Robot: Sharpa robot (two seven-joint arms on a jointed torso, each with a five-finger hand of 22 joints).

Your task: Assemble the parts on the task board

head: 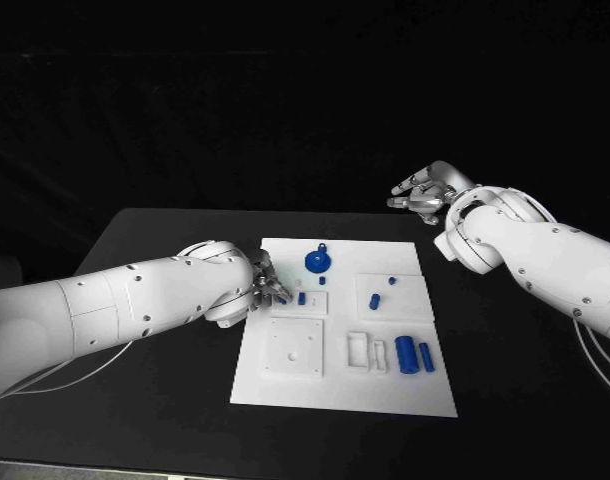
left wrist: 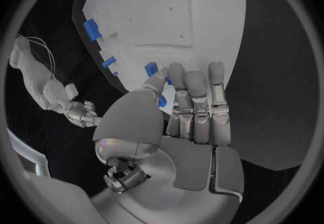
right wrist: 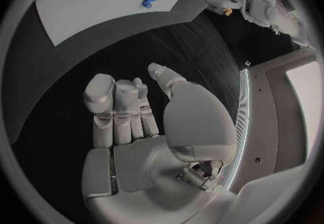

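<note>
Left hand (head: 265, 285) at the board's (head: 392, 395) nine-o'clock edge, fingers curled over a small blue part (head: 308, 297), thumb and fingertips (left wrist: 177, 73) seemingly pinching it, though cannot tell for sure whether gripped or merely touched. Probably poised to seat that piece in the small recess just beside it. Low and close to the white plate, wrist turned inward, likely for a precise placement.

Across the board from nine toward three o'clock: round blue disc (head: 318, 262) at twelve, square plate with holes at seven, short peg (head: 374, 300) near centre, a smaller one (head: 390, 281) just above it, two blue cylinders (head: 406, 354) lying side by side at four, apparently waiting their turn.

Right hand (head: 423, 193) off the board at one o'clock, raised above the dark worktop (head: 161, 240), fingers loosely apart, holding nothing, likely parked clear so as not to block the left.
</note>
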